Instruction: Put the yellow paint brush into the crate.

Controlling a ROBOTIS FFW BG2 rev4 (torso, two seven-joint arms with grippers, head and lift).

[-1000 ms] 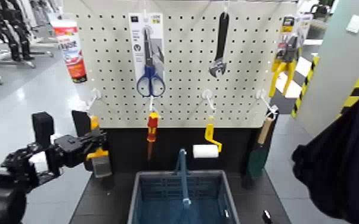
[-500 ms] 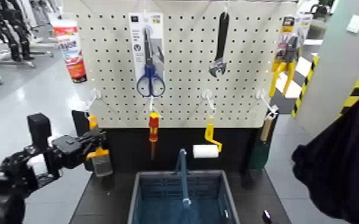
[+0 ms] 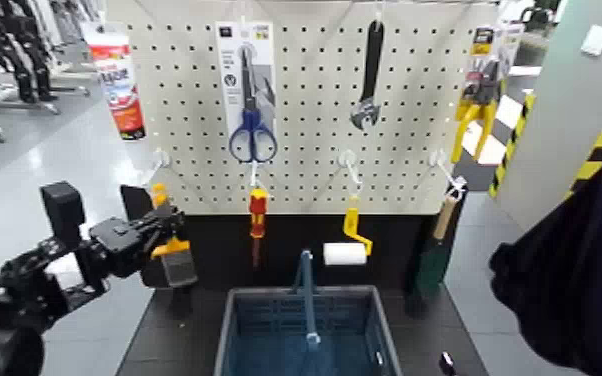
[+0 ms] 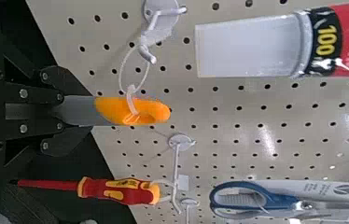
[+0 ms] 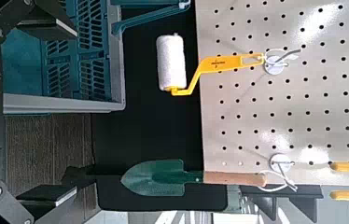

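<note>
In the head view, the left gripper (image 3: pixel 155 238) holds the yellow paint brush (image 3: pixel 170 255) in front of the pegboard (image 3: pixel 315 150), left of the crate (image 3: pixel 305 325) and above its rim. I judge the step to be lifting the brush free of its hook; next it must be carried right, over the crate.

In the left wrist view, the jaws are narrow, clamped on the grey part of the brush, while the loop (image 4: pixel 133 84) hangs from the hook (image 4: pixel 154 19).

In the right wrist view, the right gripper waits near the crate (image 5: pixel 70 56); it is wide open
</note>
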